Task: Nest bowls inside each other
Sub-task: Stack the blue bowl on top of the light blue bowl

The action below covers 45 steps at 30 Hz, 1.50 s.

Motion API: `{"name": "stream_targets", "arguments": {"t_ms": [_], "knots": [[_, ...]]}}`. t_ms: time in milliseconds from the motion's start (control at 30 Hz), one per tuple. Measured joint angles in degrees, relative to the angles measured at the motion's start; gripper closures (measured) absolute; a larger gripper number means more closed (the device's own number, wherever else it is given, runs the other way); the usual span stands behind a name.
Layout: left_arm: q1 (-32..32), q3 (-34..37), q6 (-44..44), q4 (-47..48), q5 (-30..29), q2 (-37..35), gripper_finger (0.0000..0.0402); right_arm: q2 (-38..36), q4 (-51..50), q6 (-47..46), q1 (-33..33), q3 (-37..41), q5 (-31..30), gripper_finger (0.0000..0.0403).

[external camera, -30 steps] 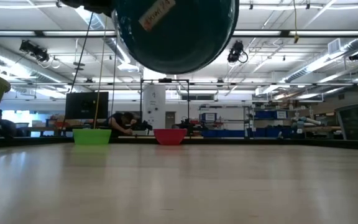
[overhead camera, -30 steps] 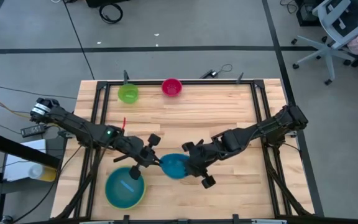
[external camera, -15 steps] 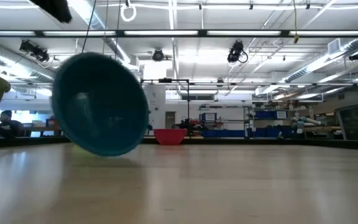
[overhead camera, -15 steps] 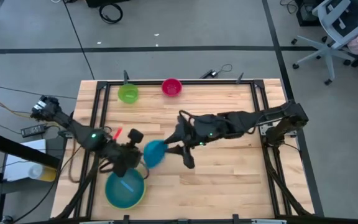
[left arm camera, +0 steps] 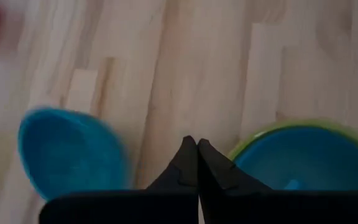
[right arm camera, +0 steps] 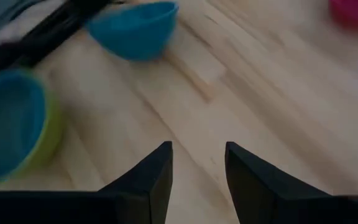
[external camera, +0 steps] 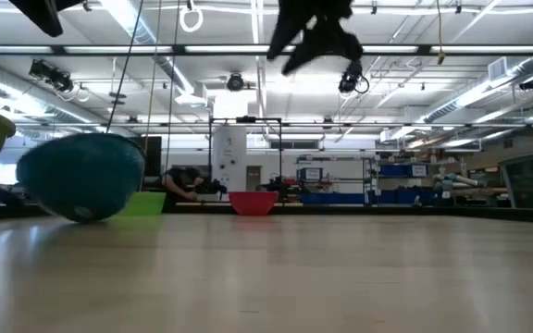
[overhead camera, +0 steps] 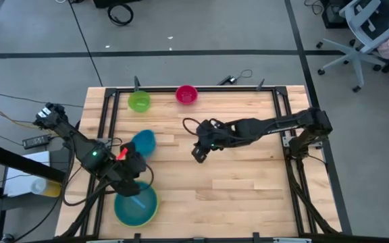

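The left gripper [left arm camera: 197, 149] is hanging well above the wood near the table's [overhead camera: 248, 182] front left part, its two dark fingers [left arm camera: 182, 163] pressed tip to tip with nothing between them. The medium blue bowl [overhead camera: 142, 142] is lying loose on the boards just off one side of those closed fingertips, tipped over so that its rounded underside is showing in the low view [external camera: 81, 176], and no finger is touching it. Just off the other side of the fingertips, the large light blue bowl [overhead camera: 136, 204] is sitting inside the large yellow-green bowl [left arm camera: 253, 140], whose rim is showing as a thin ring around it.

The right gripper [right arm camera: 197, 163] is hanging above the middle of the table, its fingers [right arm camera: 157, 171] standing partly apart with only bare wood visible in the gap. It is gripping nothing. Out ahead of its fingertips and well apart from them, the tipped medium blue bowl [right arm camera: 135, 28] is lying on its side, and the nested pair is sitting farther off to one side of it.

Along the far edge of the table, well away from both sets of fingers, the small green bowl [overhead camera: 139, 101] and the small magenta-pink bowl [overhead camera: 186, 94] are standing upright near each other, not touching.
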<state>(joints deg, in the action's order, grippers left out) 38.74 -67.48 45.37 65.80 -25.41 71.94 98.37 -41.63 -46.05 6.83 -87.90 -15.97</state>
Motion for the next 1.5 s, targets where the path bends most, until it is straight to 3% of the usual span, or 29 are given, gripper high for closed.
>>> {"name": "stream_targets", "arguments": {"t_ms": [100, 433, 800, 933, 1100, 1267, 1500], "knots": [[-0.14, 0.0, 4.72, 0.07, -0.28, 0.0, 0.0398, -0.09, 0.72, -9.06, -1.07, 3.61, 1.95, 0.0252], [-2.4, 0.0, 12.59, 0.23, -0.31, -0.64, 0.0307, -0.02, 6.81, -10.77, -0.25, 11.33, 8.02, 0.0252], [-9.91, -0.07, 18.68, 5.96, -0.06, -2.59, 0.0226, -0.02, 16.1, -12.27, -1.92, 12.24, 8.15, 0.0252], [-13.0, -0.07, 18.47, 6.83, 3.21, -2.85, 0.0217, 0.03, 19.67, -6.43, -2.46, 12.27, 9.23, 0.0252], [-14.4, -0.83, 15.48, 7.5, 4.97, -3.1, 0.0216, 3.9, 31.07, 4.34, -2.83, 11.5, 12.84, 0.0252], [-14.56, -4.76, 13.48, 10.82, 5.86, -3.79, 0.0216, 11.83, 30.93, 15.99, -3.39, 4.11, 15.63, 0.0252], [-14.37, -8.94, 13.93, 14.49, 6.47, -3.96, 0.0216, 22.79, 30.43, 38.29, -4.72, -7.87, 13.21, 0.0252]]}}
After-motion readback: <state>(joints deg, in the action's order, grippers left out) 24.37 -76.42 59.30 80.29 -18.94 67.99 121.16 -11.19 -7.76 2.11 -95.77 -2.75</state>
